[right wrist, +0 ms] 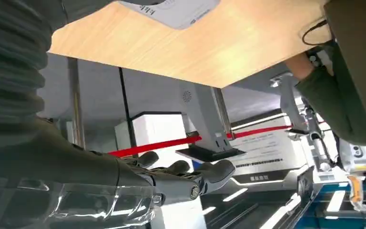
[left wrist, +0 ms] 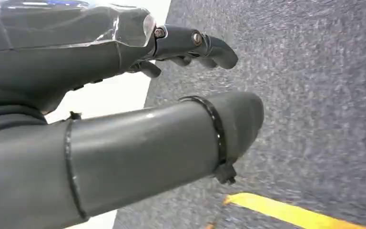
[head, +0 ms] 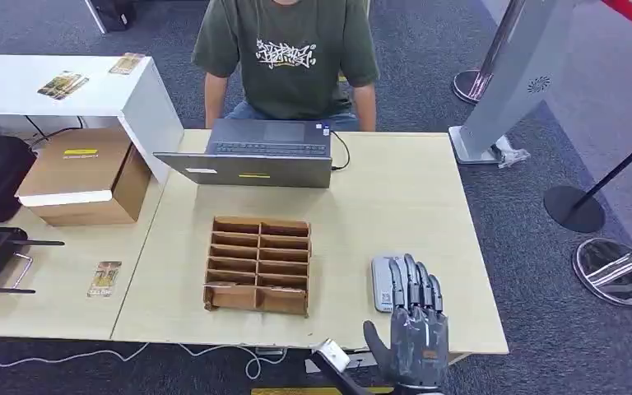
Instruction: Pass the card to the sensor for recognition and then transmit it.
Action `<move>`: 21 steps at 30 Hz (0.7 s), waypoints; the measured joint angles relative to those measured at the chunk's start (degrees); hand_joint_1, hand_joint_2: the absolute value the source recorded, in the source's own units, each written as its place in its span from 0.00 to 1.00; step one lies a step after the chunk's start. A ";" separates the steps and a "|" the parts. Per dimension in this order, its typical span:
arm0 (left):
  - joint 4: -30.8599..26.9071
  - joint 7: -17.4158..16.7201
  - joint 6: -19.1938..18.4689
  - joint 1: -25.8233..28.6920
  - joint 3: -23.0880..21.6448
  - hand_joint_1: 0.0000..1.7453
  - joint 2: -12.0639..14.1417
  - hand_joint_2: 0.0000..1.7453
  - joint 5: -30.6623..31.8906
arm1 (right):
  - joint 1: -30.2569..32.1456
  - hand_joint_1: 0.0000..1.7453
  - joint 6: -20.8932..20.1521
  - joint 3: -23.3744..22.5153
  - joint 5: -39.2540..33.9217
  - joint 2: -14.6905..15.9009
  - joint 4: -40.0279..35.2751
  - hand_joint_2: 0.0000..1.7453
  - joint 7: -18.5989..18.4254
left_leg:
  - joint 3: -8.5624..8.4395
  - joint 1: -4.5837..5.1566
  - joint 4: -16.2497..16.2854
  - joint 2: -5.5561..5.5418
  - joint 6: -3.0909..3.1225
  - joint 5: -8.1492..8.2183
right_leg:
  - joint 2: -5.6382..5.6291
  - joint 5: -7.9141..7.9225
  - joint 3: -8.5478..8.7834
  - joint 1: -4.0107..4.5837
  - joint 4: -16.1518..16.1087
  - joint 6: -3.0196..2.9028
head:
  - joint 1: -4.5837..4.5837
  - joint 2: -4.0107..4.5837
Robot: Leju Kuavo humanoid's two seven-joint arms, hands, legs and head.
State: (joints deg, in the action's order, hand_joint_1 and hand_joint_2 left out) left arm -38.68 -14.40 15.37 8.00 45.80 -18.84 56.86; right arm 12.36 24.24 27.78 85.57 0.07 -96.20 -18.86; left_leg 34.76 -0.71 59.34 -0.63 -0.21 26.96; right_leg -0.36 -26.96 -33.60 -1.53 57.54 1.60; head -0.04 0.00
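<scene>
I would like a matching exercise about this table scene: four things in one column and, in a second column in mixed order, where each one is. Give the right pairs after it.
Things:
1. brown cardboard divider tray
2. grey open laptop
3. small grey sensor pad
4. closed brown cardboard box

Places:
A. on the left table, beside the white cabinet
B. far edge of the wooden table, in front of the seated person
C. just beyond the right hand
D. middle of the wooden table

Pairs: 1-D, 2-B, 3-C, 4-A
</scene>
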 joint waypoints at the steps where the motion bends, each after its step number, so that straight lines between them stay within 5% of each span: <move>1: -0.72 -0.63 -0.22 0.74 -1.73 0.00 -0.02 0.00 -0.87 | -0.04 0.00 -0.09 0.04 -0.04 0.00 0.39 1.00 0.28 | 0.03 -0.01 0.00 -0.02 0.00 0.00 | 0.03 -0.01 0.00 0.01 0.00 0.01 | -0.04 0.00; 9: -6.06 -3.04 -0.66 4.60 -10.83 0.00 -0.26 0.00 -4.79 | -1.06 0.00 -0.11 0.96 -0.42 0.02 3.07 1.00 1.88 | 0.00 -0.02 0.00 -0.02 0.01 0.00 | 0.03 -0.04 0.03 0.02 0.00 0.04 | -0.04 0.00; 21: -8.20 -3.50 -0.53 6.41 -14.48 0.00 -0.72 0.00 -6.63 | -3.29 0.00 0.02 2.67 -0.70 0.20 6.15 1.00 3.04 | 0.00 -0.01 0.00 -0.02 0.01 0.00 | 0.03 -0.04 0.03 0.02 0.00 0.04 | -0.04 0.00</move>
State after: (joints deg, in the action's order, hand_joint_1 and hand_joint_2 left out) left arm -46.88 -17.90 14.84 14.42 31.32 -19.56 50.23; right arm 9.08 24.26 30.45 84.87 0.26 -90.05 -15.82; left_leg 34.76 -0.72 59.34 -0.65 -0.20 26.96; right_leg -0.33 -27.00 -33.57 -1.52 57.53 1.64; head -0.09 0.00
